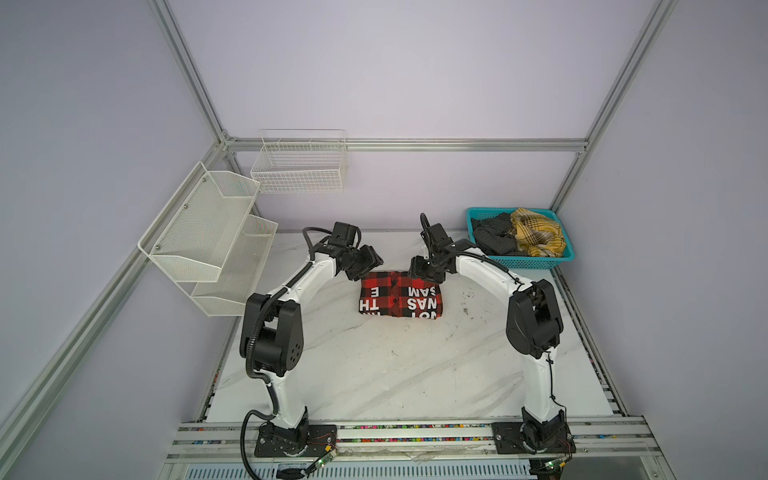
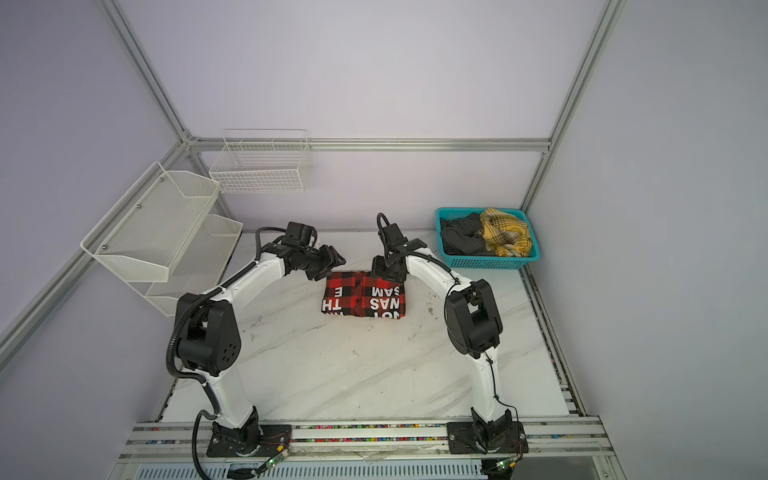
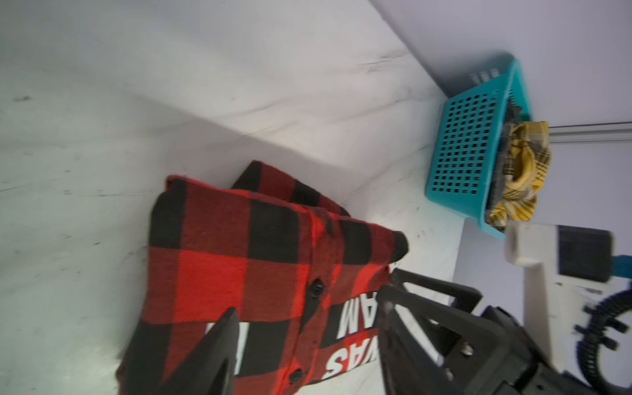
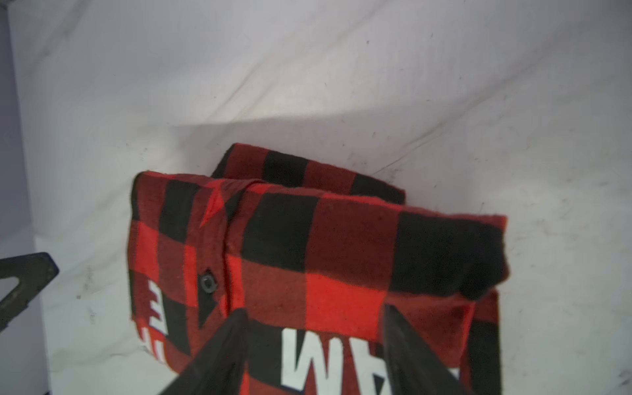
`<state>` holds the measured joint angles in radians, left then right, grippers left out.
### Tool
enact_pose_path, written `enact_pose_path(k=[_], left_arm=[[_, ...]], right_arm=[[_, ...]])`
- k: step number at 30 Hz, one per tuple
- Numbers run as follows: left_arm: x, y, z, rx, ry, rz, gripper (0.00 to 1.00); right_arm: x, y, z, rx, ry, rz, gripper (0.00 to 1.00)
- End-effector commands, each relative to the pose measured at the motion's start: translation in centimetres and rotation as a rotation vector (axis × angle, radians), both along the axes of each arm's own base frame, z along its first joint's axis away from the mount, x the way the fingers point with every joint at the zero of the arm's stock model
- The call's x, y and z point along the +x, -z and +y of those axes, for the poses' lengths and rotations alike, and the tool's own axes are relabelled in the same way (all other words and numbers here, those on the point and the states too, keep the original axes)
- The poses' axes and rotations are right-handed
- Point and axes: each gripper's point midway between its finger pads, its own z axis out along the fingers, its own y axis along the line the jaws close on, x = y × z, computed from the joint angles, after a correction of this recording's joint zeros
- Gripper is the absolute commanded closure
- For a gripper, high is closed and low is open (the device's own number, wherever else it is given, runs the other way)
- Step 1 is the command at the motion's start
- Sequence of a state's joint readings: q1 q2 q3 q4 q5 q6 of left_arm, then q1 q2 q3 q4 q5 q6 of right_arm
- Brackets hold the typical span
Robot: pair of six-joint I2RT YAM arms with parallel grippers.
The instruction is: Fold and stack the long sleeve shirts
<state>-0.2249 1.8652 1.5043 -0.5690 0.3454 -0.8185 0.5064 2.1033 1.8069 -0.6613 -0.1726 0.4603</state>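
Where the right hand [image 1: 417,274] hovers, the shirt [image 1: 399,301] edge seems covered.

We read large white block letters printed on the red-and-black check shirt [image 1: 384,300], broken up by its folds. In both top views, left of the button placket [image 1: 397,296], there is a lone "E" in one row and "TH" in the next. Right of the placket come three rows: "SAM", then "NAS" or "WAS", then a cut-off "NOT". The letters run upside down in both top views.
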Motion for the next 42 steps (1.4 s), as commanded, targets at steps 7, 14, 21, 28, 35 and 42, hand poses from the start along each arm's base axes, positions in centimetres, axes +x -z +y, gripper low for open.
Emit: enact_pose_path(k=[7, 14, 21, 28, 35, 42], left_arm=[[3.4, 3.8, 2.6, -0.113, -0.021, 0.035, 0.33], [3.2, 5.5, 1.5, -0.163, 0.015, 0.076, 0.49], [3.9, 3.2, 1.6, -0.165, 0.014, 0.009, 0.77], [6.4, -0.2, 1.6, -0.154, 0.004, -0.091, 1.0], [8.7, 2.1, 2.3, -0.1, -0.04, -0.091, 1.0], [11.7, 1.4, 2.2, -0.066, -0.032, -0.11, 0.37]], right_arm=[[2.8, 2.8, -3.1, -0.01, -0.025, -0.011, 0.11], [2.7, 3.0, -1.3, 0.082, -0.065, -0.001, 0.28], [3.1, 1.5, -1.4, 0.093, -0.034, -0.023, 0.69], [4.9, -0.8, -1.5, 0.098, 0.007, -0.071, 0.86], [7.4, 2.8, -2.2, 0.113, 0.045, -0.029, 0.85], [8.7, 4.6, -2.4, 0.102, 0.08, -0.008, 0.36]])
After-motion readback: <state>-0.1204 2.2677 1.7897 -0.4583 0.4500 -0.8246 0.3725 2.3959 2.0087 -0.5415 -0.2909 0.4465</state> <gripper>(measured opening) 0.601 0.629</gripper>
